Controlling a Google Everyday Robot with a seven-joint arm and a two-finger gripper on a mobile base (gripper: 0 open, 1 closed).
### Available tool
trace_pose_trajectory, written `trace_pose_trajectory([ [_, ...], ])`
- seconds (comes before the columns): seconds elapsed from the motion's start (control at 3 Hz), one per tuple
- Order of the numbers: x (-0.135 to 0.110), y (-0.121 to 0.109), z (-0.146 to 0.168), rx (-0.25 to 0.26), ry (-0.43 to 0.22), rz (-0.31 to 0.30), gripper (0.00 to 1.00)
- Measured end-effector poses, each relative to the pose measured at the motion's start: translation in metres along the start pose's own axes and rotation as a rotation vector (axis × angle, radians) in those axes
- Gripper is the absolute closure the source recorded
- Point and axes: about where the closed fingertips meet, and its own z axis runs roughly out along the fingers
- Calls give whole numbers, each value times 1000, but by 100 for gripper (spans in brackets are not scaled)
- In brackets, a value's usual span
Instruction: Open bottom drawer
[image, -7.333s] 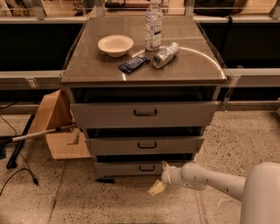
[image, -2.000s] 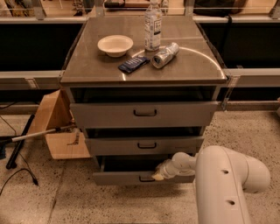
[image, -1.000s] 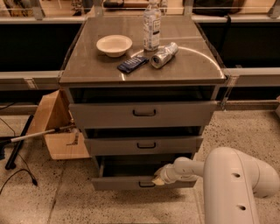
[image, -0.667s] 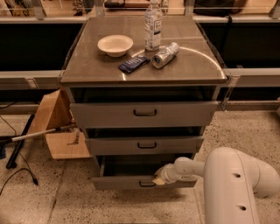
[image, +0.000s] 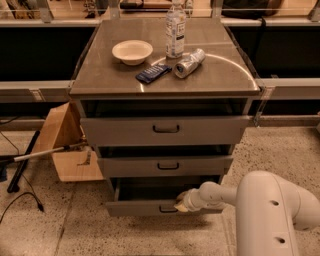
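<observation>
The bottom drawer (image: 140, 207) is the lowest and narrowest of three grey drawers in the cabinet. It stands pulled out several centimetres, with a dark gap showing above its front panel. Its small black loop handle (image: 167, 209) sits at the middle of the front. My gripper (image: 182, 204) is at the end of the white arm, pressed against the drawer front just right of the handle.
On the cabinet top (image: 100, 75) are a white bowl (image: 132, 51), a water bottle (image: 175, 28), a lying can (image: 189, 63) and a dark packet (image: 153, 73). A cardboard box (image: 65, 145) and cables lie on the floor at the left. My white arm (image: 270, 210) fills the lower right.
Over the earlier frames the bottom drawer slid forward out of the cabinet with my gripper at its handle. In the last second it has barely moved.
</observation>
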Motion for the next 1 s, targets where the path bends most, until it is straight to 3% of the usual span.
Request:
trace_pose_trajectory([
  [0.33,11,8,-4,2,-7,15,85],
  [0.67,19,16,-6,-11,-17,20,100],
  [1.0,20,17,-8,-15,-16,21,100],
])
